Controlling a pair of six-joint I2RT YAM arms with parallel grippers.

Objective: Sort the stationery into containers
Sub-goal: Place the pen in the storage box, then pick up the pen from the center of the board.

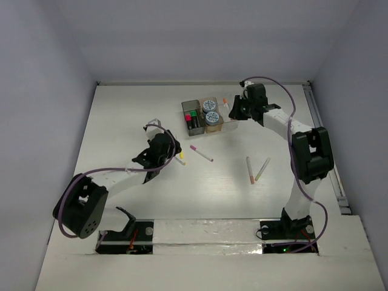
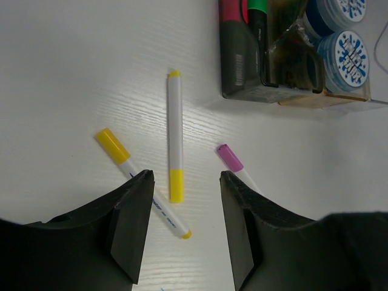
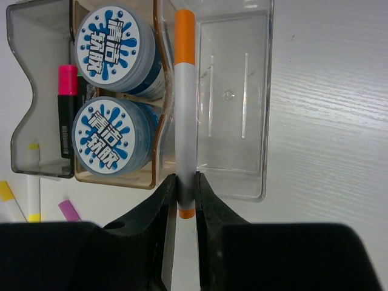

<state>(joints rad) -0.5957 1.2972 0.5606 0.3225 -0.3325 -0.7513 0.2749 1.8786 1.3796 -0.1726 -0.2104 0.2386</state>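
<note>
One thin white pen with an orange cap (image 3: 185,109) is clamped in the right pincer (image 3: 185,194), above the clear plastic bin (image 3: 236,91) at its edge beside the amber-orange bin (image 3: 115,179), which holds two round blue-white gel tubs (image 3: 112,134). Five pens lie loose on the white worktop (image 1: 121,121): two yellow-capped pens (image 2: 175,136) and one magenta-capped pen (image 2: 233,162) under the left pincer (image 2: 185,182), spread wide and empty; two more pens (image 1: 249,170) lie close together to the right, bare worktop around them
</note>
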